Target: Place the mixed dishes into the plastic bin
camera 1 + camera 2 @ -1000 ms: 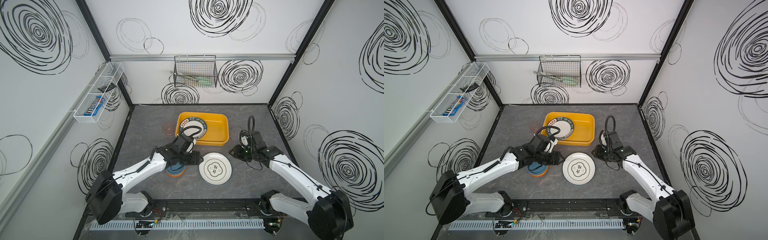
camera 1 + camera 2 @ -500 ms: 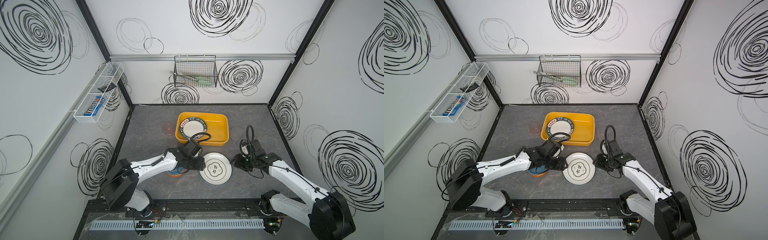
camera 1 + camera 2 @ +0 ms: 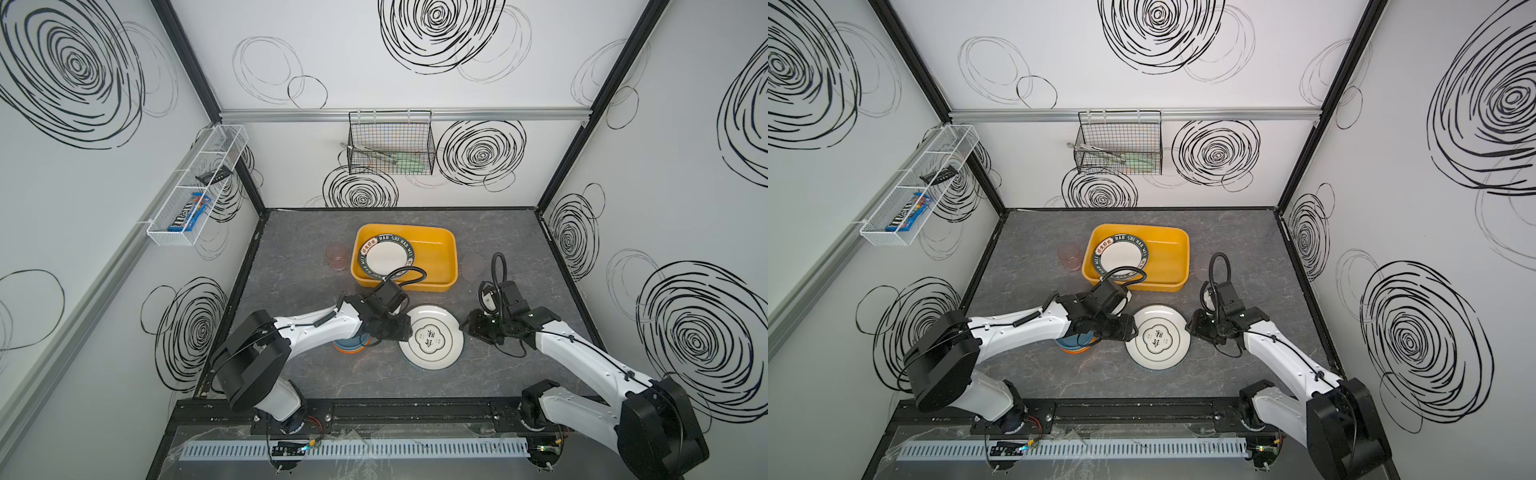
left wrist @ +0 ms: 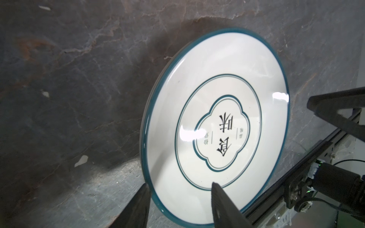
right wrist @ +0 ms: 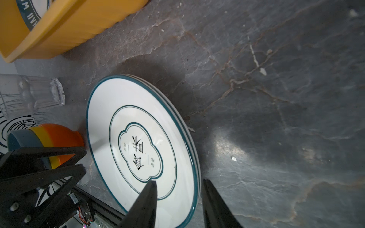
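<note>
A grey marbled tabletop (image 3: 498,232) carries everything. At its far middle sits the yellow plastic bin (image 3: 434,253), with one dark-rimmed plate (image 3: 384,261) lying flat inside. Nearer the robot, a white plate (image 3: 432,338), seemingly the top of a stack of two, rests on the tabletop between both arms. The left jaws and right jaws are each open and straddle opposite edges of its thin rim, probably to lift the flat plate together. Stacked blue and orange bowls (image 3: 349,345) sit just beside it. A pink cup (image 3: 336,257) and a clear cup (image 3: 473,266) flank the bin.
</note>
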Robot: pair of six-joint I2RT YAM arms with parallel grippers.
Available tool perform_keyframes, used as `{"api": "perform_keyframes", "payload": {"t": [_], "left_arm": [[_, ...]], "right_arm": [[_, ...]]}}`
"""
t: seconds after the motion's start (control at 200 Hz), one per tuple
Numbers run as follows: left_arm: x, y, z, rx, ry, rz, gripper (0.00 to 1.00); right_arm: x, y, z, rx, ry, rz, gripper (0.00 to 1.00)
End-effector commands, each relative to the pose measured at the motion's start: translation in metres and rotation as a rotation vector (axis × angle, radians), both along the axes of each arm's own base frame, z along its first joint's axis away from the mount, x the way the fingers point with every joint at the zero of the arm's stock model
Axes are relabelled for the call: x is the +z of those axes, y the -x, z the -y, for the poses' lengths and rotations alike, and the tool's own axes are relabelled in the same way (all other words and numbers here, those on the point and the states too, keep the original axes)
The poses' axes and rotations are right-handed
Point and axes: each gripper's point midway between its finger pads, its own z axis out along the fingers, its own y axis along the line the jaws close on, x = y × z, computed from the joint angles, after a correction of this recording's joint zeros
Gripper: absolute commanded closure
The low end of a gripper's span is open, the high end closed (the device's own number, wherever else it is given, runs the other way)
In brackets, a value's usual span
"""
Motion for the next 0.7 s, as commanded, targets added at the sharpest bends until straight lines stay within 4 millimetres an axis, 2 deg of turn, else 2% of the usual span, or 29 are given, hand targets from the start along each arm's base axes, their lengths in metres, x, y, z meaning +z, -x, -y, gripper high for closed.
{"api": "perform_keyframes", "payload": {"t": [0.0,0.695], "left_arm": [[0.0063,-0.0068,0.0104,-0.003,0.026,0.023,0.48],[-0.0019,-0.0064,0.0099,-0.004,0.013,0.014,0.46]], "right_arm": [[-0.0038,0.0009,0.0011,-0.005,-0.003,-0.008,0.58],[-0.0024,0.0017,0.0033,-0.014,-0.007,-0.005,0.58]]}}
